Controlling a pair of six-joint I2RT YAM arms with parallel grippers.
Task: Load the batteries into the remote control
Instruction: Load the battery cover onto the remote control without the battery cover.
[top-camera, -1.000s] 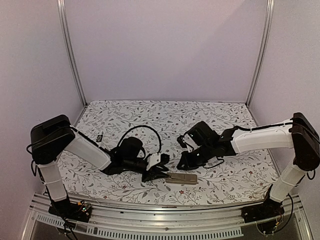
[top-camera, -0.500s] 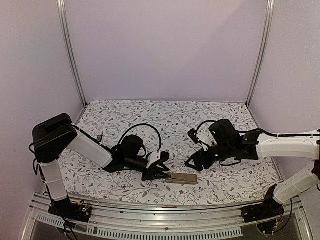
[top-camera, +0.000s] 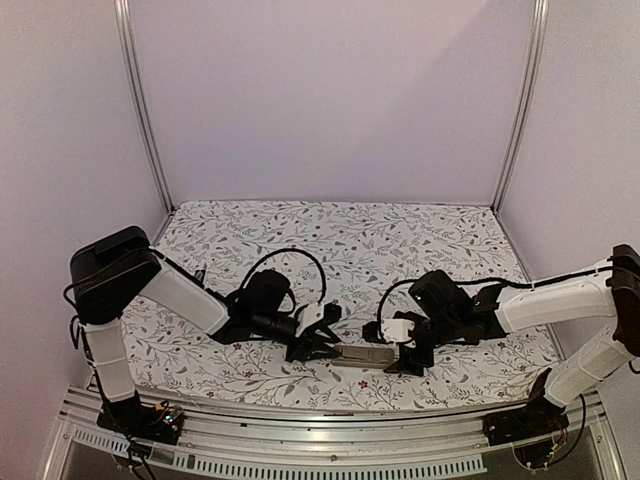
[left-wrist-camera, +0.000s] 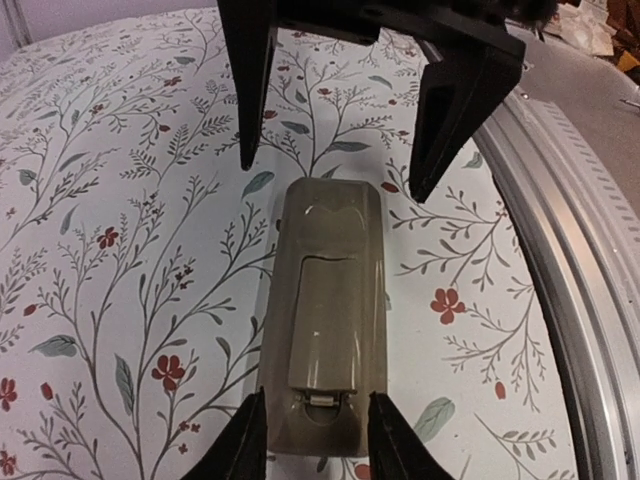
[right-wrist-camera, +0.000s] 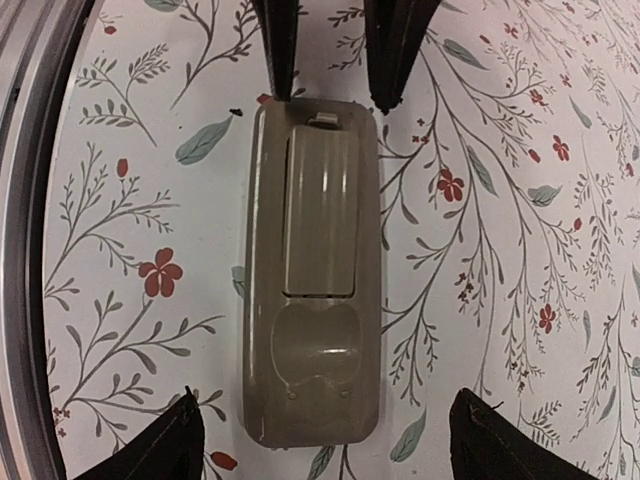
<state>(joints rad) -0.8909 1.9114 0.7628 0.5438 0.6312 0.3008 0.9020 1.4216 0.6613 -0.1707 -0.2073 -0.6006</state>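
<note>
The remote control is a taupe slab lying back-up near the table's front edge, with its battery cover shut. My left gripper is partly open at the remote's left end, by the cover latch. My right gripper is open wide at the opposite end. Its fingertips stand well clear of the remote's sides. No batteries show in any view.
The floral tablecloth covers the table. A metal rail runs along the front edge, close to the remote. A black cable loops over the left arm. A tiny dark thing lies by the left arm, too small to identify.
My right gripper came down from behind the remote to its right end, turned to face it and opened wide. The left gripper and the remote stayed put.
</note>
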